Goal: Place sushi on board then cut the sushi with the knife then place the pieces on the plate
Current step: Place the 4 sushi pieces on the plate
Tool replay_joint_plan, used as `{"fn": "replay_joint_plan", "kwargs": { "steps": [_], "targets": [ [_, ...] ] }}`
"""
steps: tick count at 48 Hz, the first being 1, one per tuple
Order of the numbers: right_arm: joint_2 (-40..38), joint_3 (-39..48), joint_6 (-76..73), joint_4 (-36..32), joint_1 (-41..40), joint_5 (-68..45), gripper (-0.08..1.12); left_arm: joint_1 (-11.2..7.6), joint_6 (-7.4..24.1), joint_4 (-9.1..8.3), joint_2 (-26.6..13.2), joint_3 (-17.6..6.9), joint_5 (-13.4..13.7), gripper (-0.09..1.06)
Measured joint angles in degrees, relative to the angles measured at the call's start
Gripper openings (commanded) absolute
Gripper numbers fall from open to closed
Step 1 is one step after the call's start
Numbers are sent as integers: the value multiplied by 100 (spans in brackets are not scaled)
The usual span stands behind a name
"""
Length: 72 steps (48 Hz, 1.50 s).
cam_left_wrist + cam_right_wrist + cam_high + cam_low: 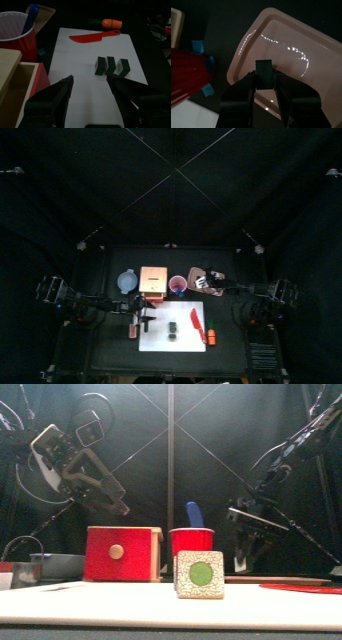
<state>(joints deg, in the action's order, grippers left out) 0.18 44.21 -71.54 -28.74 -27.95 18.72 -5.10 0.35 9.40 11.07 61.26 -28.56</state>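
A row of three dark green sushi pieces (111,66) stands on the white cutting board (80,55), also seen from above as sushi (174,331). In the front view, the end of the sushi (201,574) shows a green centre. The red knife (93,36) lies on the board's right part. My left gripper (92,82) hovers open above the board, short of the sushi. My right gripper (264,75) is shut on one dark sushi piece (264,67) just over the pink plate (298,35) at the back right (198,276).
A red cup (193,542) with a blue knife (194,514) stands behind the board, next to the wooden box (123,552) with its red drawer front. The blue-grey bowl (127,281) sits back left. An orange toy (211,337) lies by the board's right edge.
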Motion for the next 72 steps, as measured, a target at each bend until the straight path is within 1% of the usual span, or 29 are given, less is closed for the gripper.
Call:
{"fn": "replay_joint_plan", "kwargs": {
  "steps": [5,13,17,21,24,33,38,42,47,50,54,58,62,64,68,72],
  "targets": [
    [193,-237,-9,9,0,0,61,0,0,0,0,44,0,90],
    [229,-343,-9,-62,9,141,64,-9,0,0,9,114,0,90],
    [237,-334,-9,-141,53,149,70,-9,0,0,0,123,0,90],
    [246,-343,-9,-176,114,158,80,-9,0,0,0,123,0,90],
    [255,-334,-9,-176,158,167,83,-9,-9,0,0,123,0,90],
    [229,-334,35,-167,360,422,83,-18,-26,0,9,123,0,90],
    [-123,-281,88,-202,492,835,83,-18,-18,0,0,105,0,90],
    [-668,-79,88,-281,747,1081,83,-18,-18,0,0,53,0,90],
    [-1362,316,255,-264,1494,1055,83,-18,-18,0,0,-35,0,90],
    [-1696,457,378,18,2021,1020,83,-18,-26,0,0,-88,0,90],
    [-1854,448,677,510,2637,1020,83,-18,-18,0,-26,-176,0,90],
    [-1854,264,1617,1362,3050,1213,83,-18,-18,0,-149,-343,0,90],
    [-1749,9,2865,2355,3111,1459,83,-26,-18,0,-352,-519,0,90],
    [-1661,-105,3480,2725,3120,1450,83,-18,-26,0,-439,-598,0,90],
    [-1485,-290,4474,3067,3155,1222,83,-35,-9,0,-563,-756,0,90],
    [-1239,-466,5036,3120,3234,809,83,-44,-9,0,-563,-791,0,90]
  ]
}}
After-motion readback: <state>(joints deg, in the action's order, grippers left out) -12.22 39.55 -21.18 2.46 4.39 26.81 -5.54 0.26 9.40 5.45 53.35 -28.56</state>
